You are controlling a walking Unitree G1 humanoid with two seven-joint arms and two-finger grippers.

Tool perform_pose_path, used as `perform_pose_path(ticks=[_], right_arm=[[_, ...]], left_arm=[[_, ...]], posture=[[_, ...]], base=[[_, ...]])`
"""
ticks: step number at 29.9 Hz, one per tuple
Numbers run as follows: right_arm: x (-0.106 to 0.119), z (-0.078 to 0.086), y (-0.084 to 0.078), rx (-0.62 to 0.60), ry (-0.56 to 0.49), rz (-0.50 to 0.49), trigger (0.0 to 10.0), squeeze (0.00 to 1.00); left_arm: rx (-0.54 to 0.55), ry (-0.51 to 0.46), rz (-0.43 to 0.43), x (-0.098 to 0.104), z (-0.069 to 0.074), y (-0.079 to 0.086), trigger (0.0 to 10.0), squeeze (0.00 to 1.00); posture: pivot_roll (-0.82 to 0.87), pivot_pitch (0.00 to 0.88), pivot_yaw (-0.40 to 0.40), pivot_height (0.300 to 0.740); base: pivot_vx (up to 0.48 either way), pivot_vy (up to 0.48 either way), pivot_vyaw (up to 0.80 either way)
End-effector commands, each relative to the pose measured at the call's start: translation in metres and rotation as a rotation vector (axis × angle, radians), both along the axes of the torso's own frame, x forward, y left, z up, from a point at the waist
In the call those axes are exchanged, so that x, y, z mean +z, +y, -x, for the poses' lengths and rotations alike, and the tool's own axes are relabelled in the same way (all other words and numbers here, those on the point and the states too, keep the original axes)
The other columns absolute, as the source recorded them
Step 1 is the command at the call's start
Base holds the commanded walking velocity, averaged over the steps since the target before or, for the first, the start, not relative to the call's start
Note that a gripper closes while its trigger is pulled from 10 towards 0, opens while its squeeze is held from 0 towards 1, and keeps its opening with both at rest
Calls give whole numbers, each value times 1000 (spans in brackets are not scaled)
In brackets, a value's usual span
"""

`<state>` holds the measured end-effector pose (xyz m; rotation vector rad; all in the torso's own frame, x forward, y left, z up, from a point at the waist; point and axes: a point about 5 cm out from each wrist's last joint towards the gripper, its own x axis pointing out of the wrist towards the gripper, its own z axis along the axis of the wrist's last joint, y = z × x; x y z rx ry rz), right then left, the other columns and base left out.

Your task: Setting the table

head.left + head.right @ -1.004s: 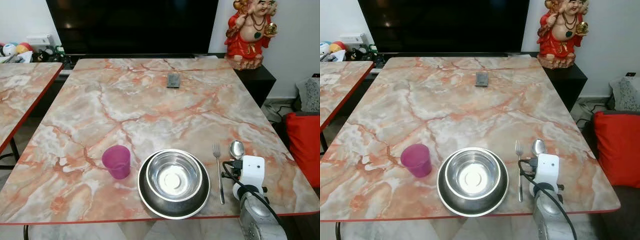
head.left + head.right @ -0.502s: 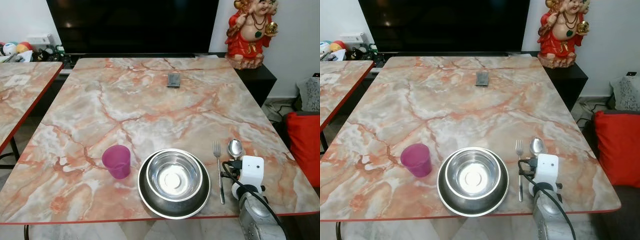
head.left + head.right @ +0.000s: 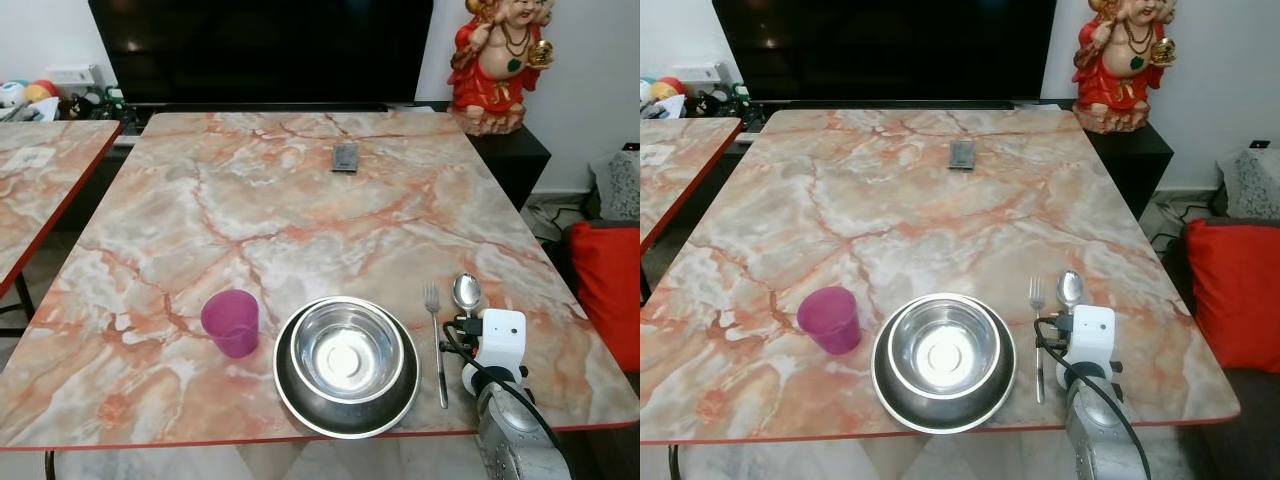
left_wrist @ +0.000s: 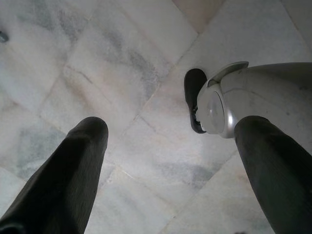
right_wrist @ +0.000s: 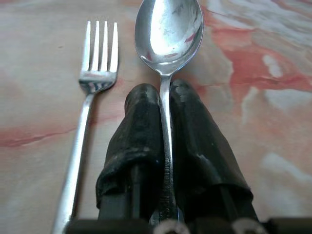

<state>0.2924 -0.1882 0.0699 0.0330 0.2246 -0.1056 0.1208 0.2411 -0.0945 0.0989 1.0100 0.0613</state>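
1. Right gripper (image 5: 165, 105): both black fingers pressed together on the handle of the spoon (image 5: 168, 36), pinching it between them. The spoon bowl sticks out past the fingertips, face up, low over the marble table (image 3: 300, 200); whether it touches the surface cannot be told.
2. Right arm (image 3: 500, 400) reaches in over the near right edge of the table; its white wrist block sits directly behind the spoon.
3. Fork (image 3: 436, 340) lies flat on the table just beside the spoon, on the side toward the bowl, tines pointing away from the robot. Fork and spoon run parallel, close but apart.
4. Steel bowl (image 3: 347, 352) sits inside a wider steel plate (image 3: 290, 385) at the near edge of the table, just left of the fork.
5. Pink plastic cup (image 3: 231, 322) stands upright, near the plate on its left, not touching it.
6. Left gripper (image 4: 170, 161): fingers spread wide, nothing between them, pointing down at a pale tiled floor (image 4: 122, 63); the robot's silver foot (image 4: 253, 97) shows beside one finger.
7. Farther up the table, a small dark flat object (image 3: 345, 157) lies alone; what it is cannot be told.
8. Beyond the far edge: a black TV screen (image 3: 260, 50) and a red figurine (image 3: 495, 60) on a dark cabinet.
9. A second marble table (image 3: 35, 190) stands to the left; a red cushion (image 3: 610, 290) to the right.
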Motion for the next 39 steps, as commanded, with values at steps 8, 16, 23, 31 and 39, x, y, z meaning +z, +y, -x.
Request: perform_pose_path(ticks=[8, 16, 23, 31, 39], right_arm=[[-3, 0, 0, 7, 1, -6, 10000, 0], [-5, 1, 2, 17, 4, -12, 10000, 349], [-5, 1, 2, 21, 5, -12, 10000, 439], [-5, 1, 3, 24, 8, -9, 10000, 431], [-6, 1, 3, 24, 13, -4, 10000, 447]], left_arm=[[1, 25, 7, -4, 6, -8, 10000, 0], [-9, 17, 17, -6, -1, -24, 10000, 0], [-8, 16, 15, -6, -2, -23, 10000, 0], [6, 18, 0, -2, -1, -7, 10000, 0], [7, 17, -2, -2, 4, -2, 10000, 0]], posture=[[-16, 121, -15, 740], [-14, 122, -15, 740], [-14, 121, -15, 740], [-13, 120, -15, 740], [-14, 120, -15, 740]], base=[[0, 0, 0], [0, 0, 0], [0, 0, 0], [0, 0, 0], [0, 0, 0]])
